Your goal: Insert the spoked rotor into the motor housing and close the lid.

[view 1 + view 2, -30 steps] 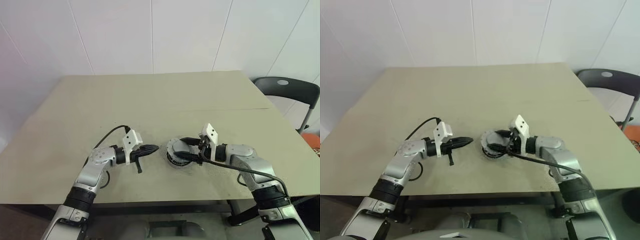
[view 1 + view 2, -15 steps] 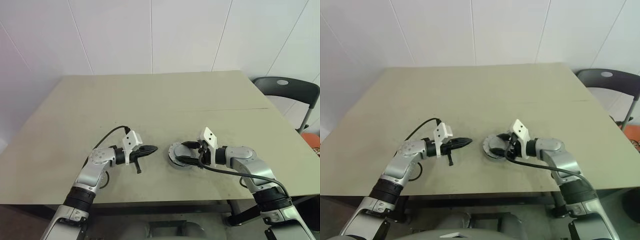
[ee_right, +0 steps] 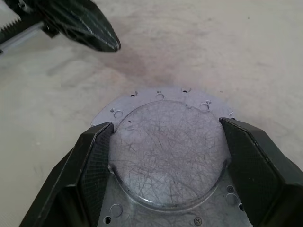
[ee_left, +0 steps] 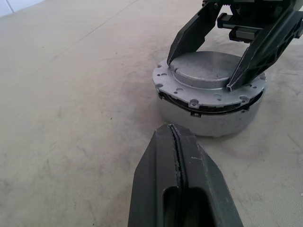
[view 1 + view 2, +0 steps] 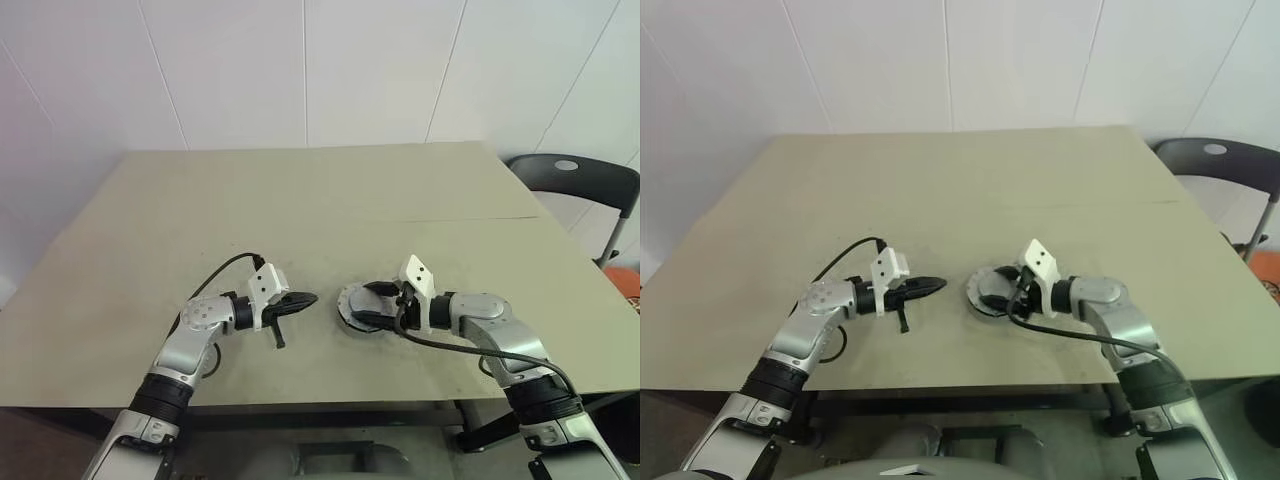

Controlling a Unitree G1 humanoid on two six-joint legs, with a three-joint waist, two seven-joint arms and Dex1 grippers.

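Change since a second ago: right gripper (image 5: 371, 305) and the lid it holds sunk to sit on the housing; left gripper (image 5: 305, 298) unmoved.
Writing: none legible on any part; no brand, no label to read.
Lid (image 4: 208, 71): grey disc with a raised, scratched centre and small holes round its flange, sitting on top of the motor housing (image 4: 208, 120), a dark gap between them along the near edge in the left wrist view.
Motor housing position: on the table, roughly mid-way between the two arms, nearer the front edge.
Right gripper state: spread wide, one black finger (image 3: 90, 156) on each side of the lid's raised centre, both pressing against that raised part; gripping the lid from the right.
Lid relative to right gripper: squarely between the fingers, flange reaching out past the fingertips.
Left gripper state: fingers pressed together to a single seam, holding nothing.
Housing relative to left gripper: just ahead of the closed tip, apart from it, bare table between.
Spoked rotor: cannot be made out; whether it sits under the lid cannot be told.
Count: one lid, one housing, two grippers, one table, one dark chair (image 5: 575, 185) at the table's far right corner.
Cables: one black lead looping off each wrist.
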